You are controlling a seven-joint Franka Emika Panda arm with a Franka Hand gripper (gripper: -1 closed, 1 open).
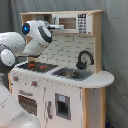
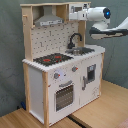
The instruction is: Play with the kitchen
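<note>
In the first exterior view, the toy kitchen (image 1: 60, 75) fills the frame from 9 o'clock to 3 o'clock, its black faucet (image 1: 84, 59) arching over the grey sink (image 1: 71, 74) and the black stovetop (image 1: 35, 66) at 9 o'clock. The white robot arm (image 1: 30, 40) reaches in from 9 o'clock toward the upper shelf; whether the jaws are clenched or released cannot be told.

In the second exterior view, the kitchen (image 2: 60, 70) stands on a wooden table (image 2: 100, 112), grey hood (image 2: 48, 21) at 11 o'clock, oven door (image 2: 63, 96) at 6 o'clock. The arm (image 2: 102, 20) enters from 2 o'clock.
</note>
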